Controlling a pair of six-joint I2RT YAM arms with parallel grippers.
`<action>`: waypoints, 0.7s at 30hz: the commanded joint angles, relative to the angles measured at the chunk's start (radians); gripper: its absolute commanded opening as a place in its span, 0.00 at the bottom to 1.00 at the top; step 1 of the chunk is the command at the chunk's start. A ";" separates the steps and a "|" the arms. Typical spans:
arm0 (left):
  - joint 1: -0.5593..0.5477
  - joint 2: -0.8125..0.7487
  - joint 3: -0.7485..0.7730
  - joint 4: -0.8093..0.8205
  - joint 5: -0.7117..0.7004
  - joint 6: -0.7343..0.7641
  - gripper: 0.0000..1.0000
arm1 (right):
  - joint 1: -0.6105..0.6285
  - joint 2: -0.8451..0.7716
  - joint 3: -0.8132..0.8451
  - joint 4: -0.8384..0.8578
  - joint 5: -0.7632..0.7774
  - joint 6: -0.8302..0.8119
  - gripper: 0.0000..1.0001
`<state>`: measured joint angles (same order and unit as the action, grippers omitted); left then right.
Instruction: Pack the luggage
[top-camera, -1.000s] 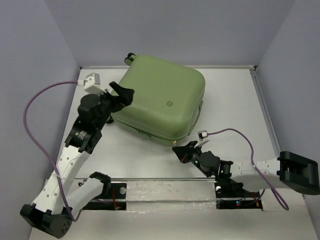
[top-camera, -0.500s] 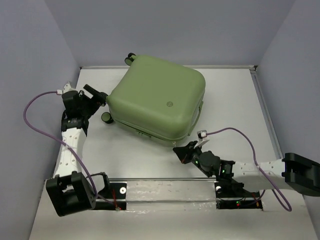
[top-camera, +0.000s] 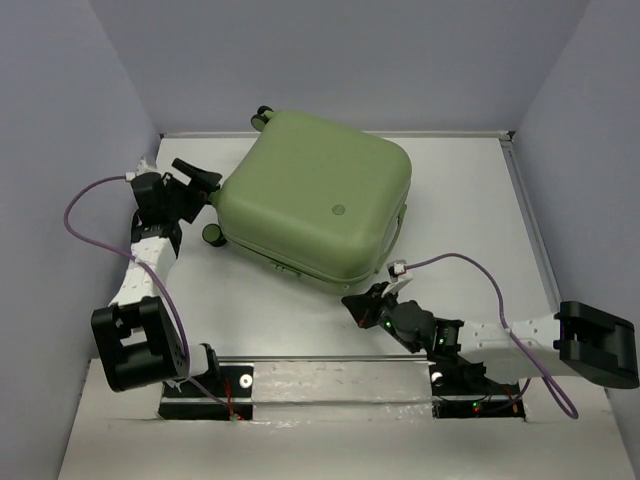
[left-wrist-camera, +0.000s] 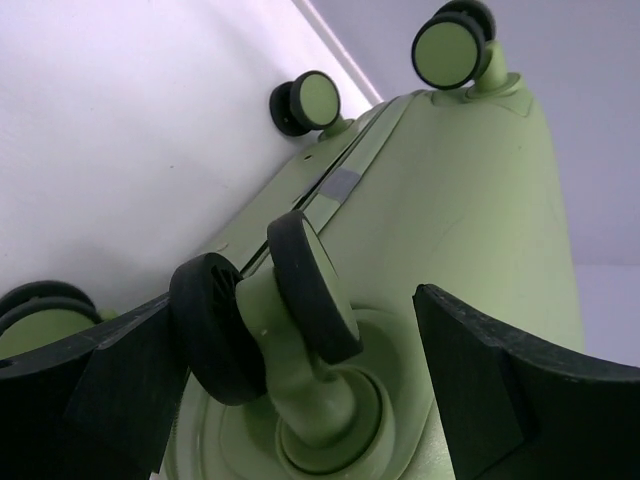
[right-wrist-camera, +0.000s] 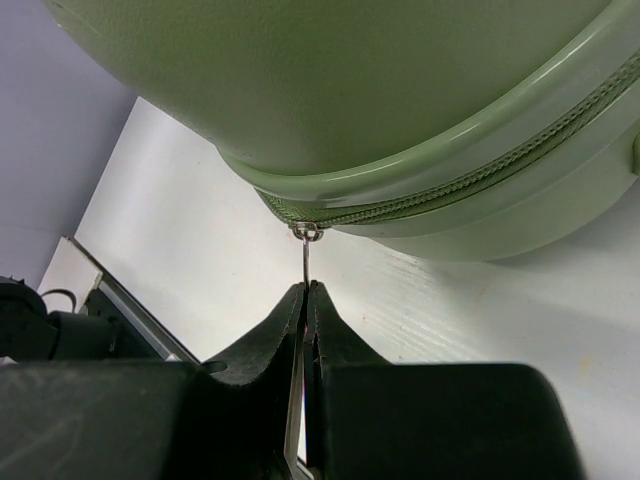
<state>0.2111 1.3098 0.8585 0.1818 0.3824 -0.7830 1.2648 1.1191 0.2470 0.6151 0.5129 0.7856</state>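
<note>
White table (top-camera: 470, 200); zip pull (right-wrist-camera: 305, 260) in R end effector (right-wrist-camera: 306, 292), wrist-view only.

A white desk (top-camera: 470, 190) is closed in by plain grey-blue walls (top-camera: 340, 60) on the left, right and far sides. Soft, even light is spread over it.

A flat white counter (top-camera: 470, 200) with a faintly grained painted surface lies beneath me. Plain pale grey-blue wall panels (top-camera: 350, 60) close it in at the left, back and right, meeting it along a thin raised lip. A silvery metal strip (top-camera: 330, 375) runs along its near edge.
</note>
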 joint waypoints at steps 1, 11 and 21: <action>0.004 0.003 -0.016 0.198 0.032 -0.082 0.99 | 0.030 0.005 -0.002 -0.043 -0.071 -0.009 0.07; 0.004 0.028 -0.071 0.383 0.027 -0.167 0.51 | 0.030 0.044 0.041 -0.077 -0.066 -0.028 0.07; -0.051 -0.105 -0.151 0.384 0.079 -0.130 0.06 | 0.030 0.163 0.208 -0.135 -0.035 -0.127 0.07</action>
<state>0.2127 1.3464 0.7498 0.4717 0.3824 -0.9295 1.2648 1.2407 0.3687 0.5446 0.5072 0.7341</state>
